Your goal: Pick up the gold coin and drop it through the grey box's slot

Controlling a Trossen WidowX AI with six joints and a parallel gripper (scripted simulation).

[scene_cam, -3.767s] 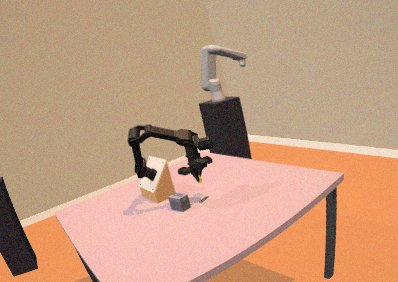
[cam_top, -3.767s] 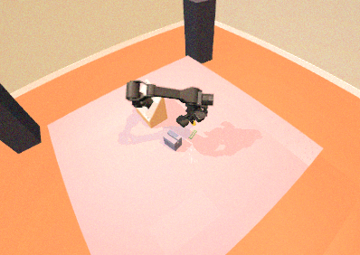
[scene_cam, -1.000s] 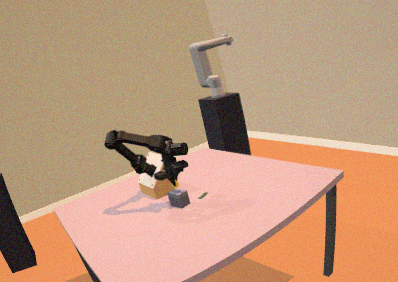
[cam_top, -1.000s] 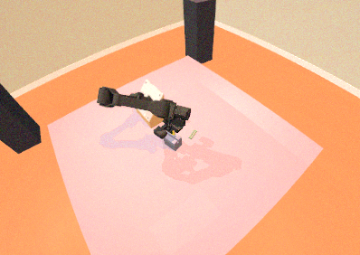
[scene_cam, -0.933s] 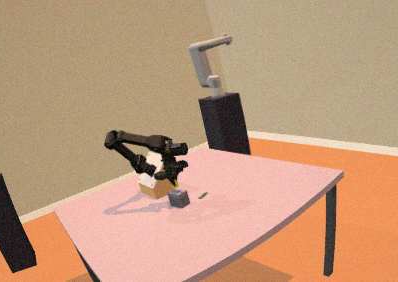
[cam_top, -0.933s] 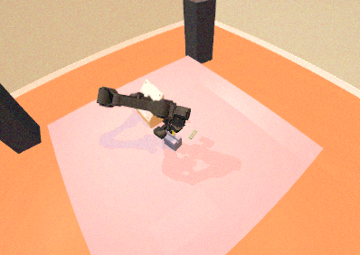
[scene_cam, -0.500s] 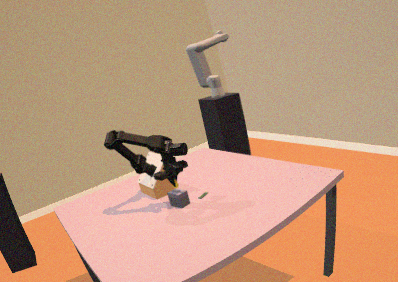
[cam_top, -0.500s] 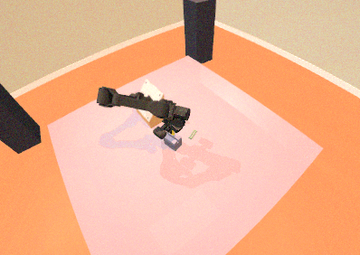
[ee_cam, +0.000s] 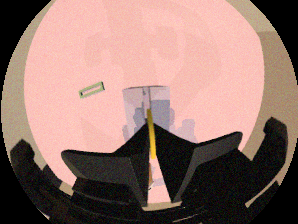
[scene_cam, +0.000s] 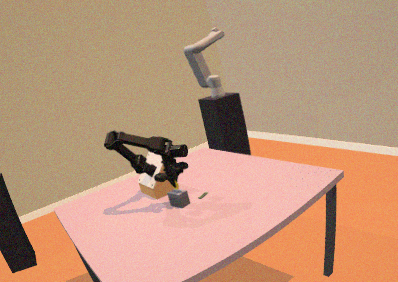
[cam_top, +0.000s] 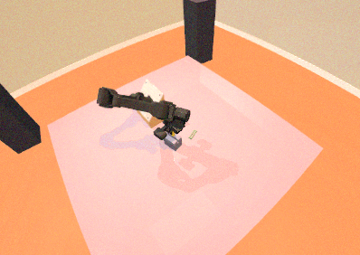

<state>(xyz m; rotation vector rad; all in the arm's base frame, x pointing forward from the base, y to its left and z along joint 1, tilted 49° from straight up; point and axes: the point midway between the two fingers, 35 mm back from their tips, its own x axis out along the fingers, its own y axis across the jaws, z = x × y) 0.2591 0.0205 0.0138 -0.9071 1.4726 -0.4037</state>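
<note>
On the pink table (cam_top: pixel 248 149), the grey box (ee_cam: pixel 148 106) is the landmark: the gripper (ee_cam: pixel 152 163) hangs directly above it, pinched nearly shut on the gold coin (ee_cam: pixel 150 137). The coin, held edge-on, appears to run in line with the lid's slot (ee_cam: pixel 149 94). The green holder (ee_cam: pixel 91 90) lies apart, to the box's left in the wrist view.

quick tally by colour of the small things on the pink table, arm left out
gold: 1, the coin, held edge-on in the tool
grey: 1, the box
green: 1, the holder
total: 3
</note>
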